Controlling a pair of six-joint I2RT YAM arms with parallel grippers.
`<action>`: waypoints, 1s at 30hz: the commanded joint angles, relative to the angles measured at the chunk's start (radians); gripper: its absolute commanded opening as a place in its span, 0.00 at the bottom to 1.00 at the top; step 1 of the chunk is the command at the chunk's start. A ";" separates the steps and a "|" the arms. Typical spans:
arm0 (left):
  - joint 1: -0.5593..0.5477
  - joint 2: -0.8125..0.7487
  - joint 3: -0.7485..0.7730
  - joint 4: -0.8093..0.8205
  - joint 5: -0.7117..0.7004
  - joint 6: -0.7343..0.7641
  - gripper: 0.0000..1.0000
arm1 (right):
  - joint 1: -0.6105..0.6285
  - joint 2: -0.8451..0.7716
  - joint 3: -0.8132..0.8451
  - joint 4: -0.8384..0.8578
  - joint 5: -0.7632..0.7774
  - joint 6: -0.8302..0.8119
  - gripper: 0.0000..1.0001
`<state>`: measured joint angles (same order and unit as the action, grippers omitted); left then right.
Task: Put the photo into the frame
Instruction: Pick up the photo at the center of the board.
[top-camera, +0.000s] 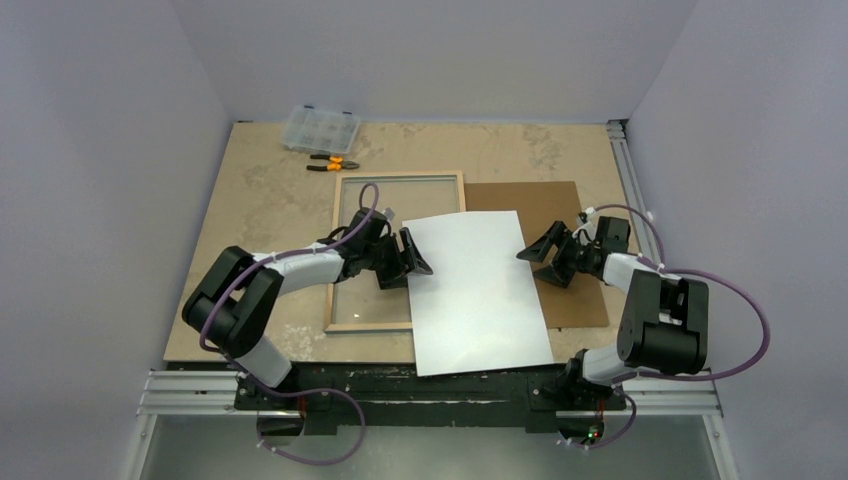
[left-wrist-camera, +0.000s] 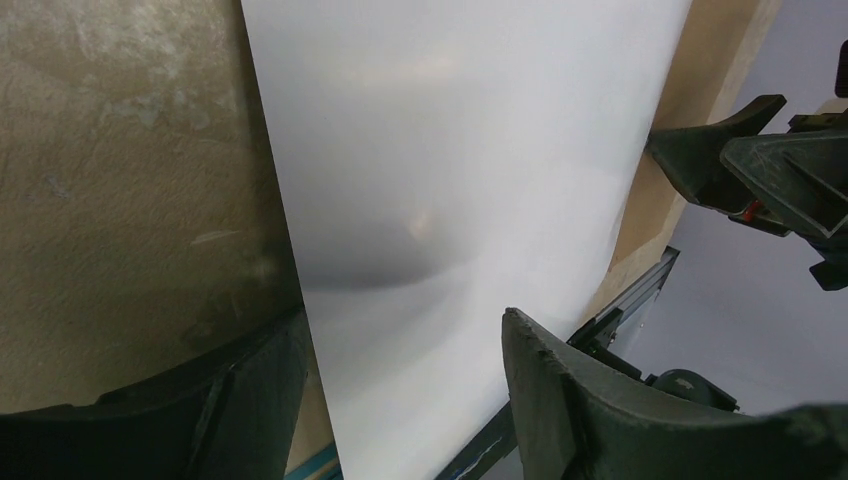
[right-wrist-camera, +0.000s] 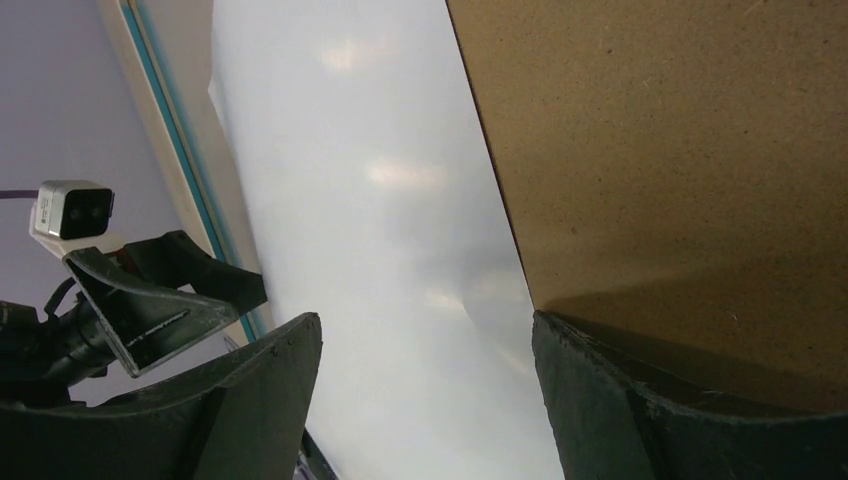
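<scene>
The photo (top-camera: 480, 290) lies white back up and slightly askew, its left part over the frame's right side and its right part over the brown backing board (top-camera: 570, 210). The frame (top-camera: 400, 178) rests wood side up on the table. My left gripper (top-camera: 410, 265) is open at the photo's left edge, which runs between the fingers (left-wrist-camera: 400, 320). At the photo's right edge my right gripper (top-camera: 545, 262) is open too, with the sheet (right-wrist-camera: 380, 200) and the board (right-wrist-camera: 680, 150) below its fingers (right-wrist-camera: 425, 325). Neither gripper holds anything.
A clear compartment box (top-camera: 320, 127) and orange-handled pliers (top-camera: 335, 162) lie at the back left. An aluminium rail (top-camera: 630, 180) runs along the table's right side. The photo's near end overhangs the black base bar (top-camera: 330, 385).
</scene>
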<state>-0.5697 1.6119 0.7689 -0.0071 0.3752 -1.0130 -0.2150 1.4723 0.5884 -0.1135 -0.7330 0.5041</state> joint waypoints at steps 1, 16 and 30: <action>0.002 -0.007 -0.025 0.097 0.036 -0.038 0.66 | 0.027 0.058 -0.056 -0.029 0.082 -0.015 0.77; 0.008 -0.286 -0.112 0.176 0.018 -0.106 0.59 | 0.042 0.077 -0.073 0.031 0.042 0.028 0.76; -0.019 -0.169 -0.069 0.153 -0.008 -0.092 0.33 | 0.063 0.077 -0.077 0.068 0.007 0.072 0.76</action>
<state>-0.5804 1.4605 0.6708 0.1802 0.4038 -1.1248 -0.1730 1.5192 0.5526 0.0391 -0.8062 0.6003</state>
